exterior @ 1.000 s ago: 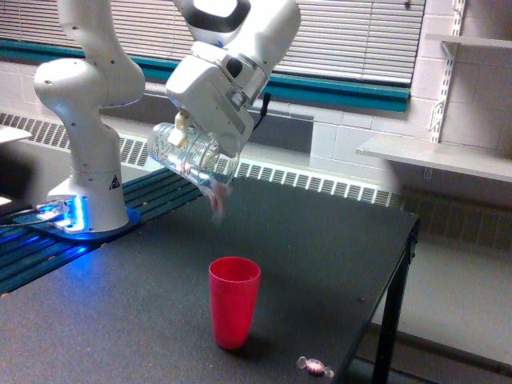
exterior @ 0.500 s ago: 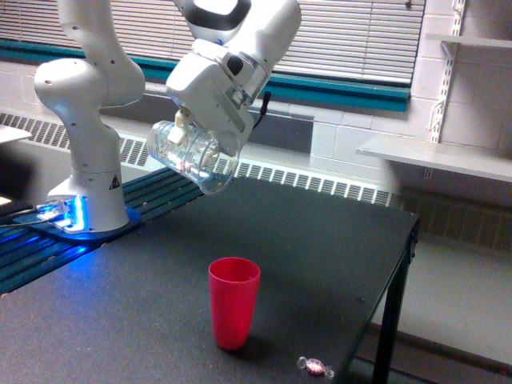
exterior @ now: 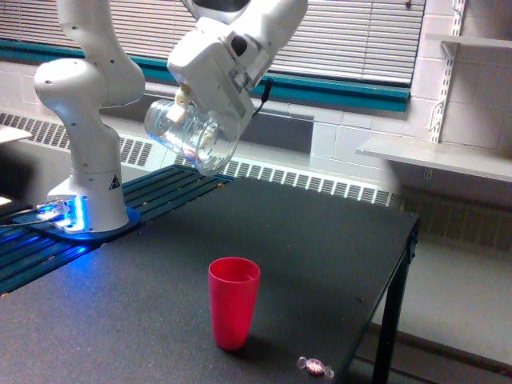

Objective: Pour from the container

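Above the black table (exterior: 336, 240), at about eleven o'clock from the red cup (exterior: 234, 302), the clear cup (exterior: 190, 138) is held tipped on its side, its wide mouth turned down toward five o'clock. It is pinched by the gripper (exterior: 189, 112), whose fingers are pressed against its wall near the base; the exact contact is partly hidden by the white hand of the arm.

Compared with a second ago, the clear cup is carried slightly higher and a little toward the exterior view's left, and the blurred streak that was seen falling from its lip is no longer seen. Half a second ago the streak was already gone. This is judged to mean that the pour is finished or nearly so, though the clear cup is still held in the pouring pose.

Inside the clear cup, a faint pinkish tint is seen near the lower wall; whether anything is left in it cannot be told. The red cup is stood upright on the table, well apart from the clear cup and below it; its contents are hidden by its opaque wall. A small wrapped candy (exterior: 314, 366) is seen on the table at four o'clock from the red cup, near the table's edge.
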You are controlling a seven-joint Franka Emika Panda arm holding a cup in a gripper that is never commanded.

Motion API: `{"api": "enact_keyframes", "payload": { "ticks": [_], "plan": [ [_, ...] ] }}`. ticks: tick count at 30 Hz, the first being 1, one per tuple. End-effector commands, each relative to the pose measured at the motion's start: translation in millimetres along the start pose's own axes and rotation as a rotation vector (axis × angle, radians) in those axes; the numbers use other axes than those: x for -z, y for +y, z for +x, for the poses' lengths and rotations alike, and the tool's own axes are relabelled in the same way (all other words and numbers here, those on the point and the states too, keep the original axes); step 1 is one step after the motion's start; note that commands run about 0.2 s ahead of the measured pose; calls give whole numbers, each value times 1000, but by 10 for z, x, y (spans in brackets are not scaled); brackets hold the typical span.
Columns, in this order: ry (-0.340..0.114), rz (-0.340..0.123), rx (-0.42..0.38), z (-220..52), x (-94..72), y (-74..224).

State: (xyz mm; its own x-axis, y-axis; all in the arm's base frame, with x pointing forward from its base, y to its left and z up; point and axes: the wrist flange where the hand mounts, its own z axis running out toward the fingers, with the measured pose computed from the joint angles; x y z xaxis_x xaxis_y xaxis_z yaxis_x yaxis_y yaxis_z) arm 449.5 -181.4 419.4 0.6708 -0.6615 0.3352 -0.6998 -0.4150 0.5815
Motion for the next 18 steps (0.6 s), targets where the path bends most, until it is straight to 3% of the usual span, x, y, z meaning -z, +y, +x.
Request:
{"api": "enact_keyframes", "payload": {
  "ticks": [1,13,15,18],
  "plan": [
    [7,-6,38,-2,6,-27],
    [12,-20,47,9,-5,17],
    [6,-14,51,25,-89,9],
    [6,-10,55,24,-89,-17]
  ]
}}
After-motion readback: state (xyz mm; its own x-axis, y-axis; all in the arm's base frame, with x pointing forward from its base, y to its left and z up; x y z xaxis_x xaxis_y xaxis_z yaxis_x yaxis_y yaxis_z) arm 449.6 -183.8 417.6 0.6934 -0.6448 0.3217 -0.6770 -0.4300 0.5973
